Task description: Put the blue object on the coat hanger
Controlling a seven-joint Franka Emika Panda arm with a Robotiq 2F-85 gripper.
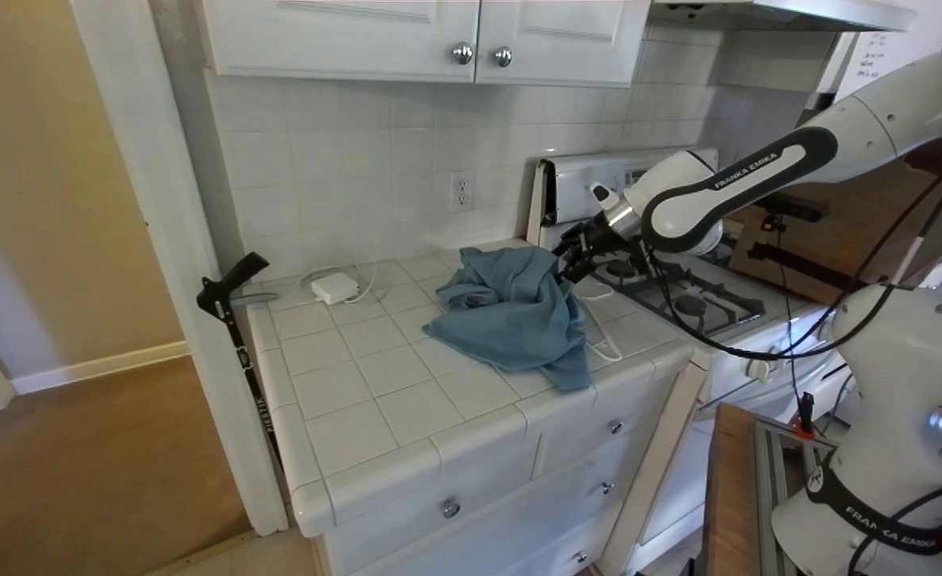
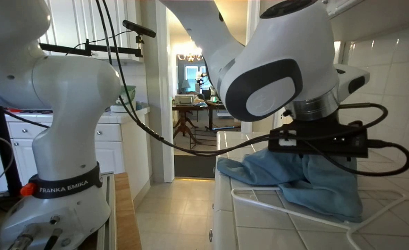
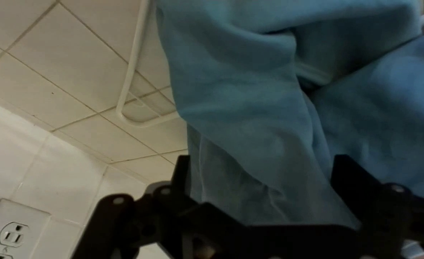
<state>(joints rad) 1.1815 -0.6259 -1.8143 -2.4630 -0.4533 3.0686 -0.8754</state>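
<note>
The blue cloth (image 1: pixel 511 308) lies crumpled on the white tiled counter, with one corner reaching the front edge. It also shows in an exterior view (image 2: pixel 322 187) and in the wrist view (image 3: pixel 240 90). The white coat hanger (image 2: pixel 353 229) lies flat on the counter, partly covered by the cloth. Its rounded end shows in the wrist view (image 3: pixel 131 68). My black gripper (image 1: pixel 564 260) is at the cloth's stove side. In the wrist view my gripper (image 3: pixel 260 169) has its fingers wide apart, with cloth between and in front of them. Its fingertips are hidden in an exterior view.
A gas stove (image 1: pixel 687 300) adjoins the counter on the robot's side. A white power adapter (image 1: pixel 335 287) with a cable lies near the tiled back wall. A black reacher tool (image 1: pixel 235 296) leans at the counter's far end. Cabinets (image 1: pixel 423 36) hang above.
</note>
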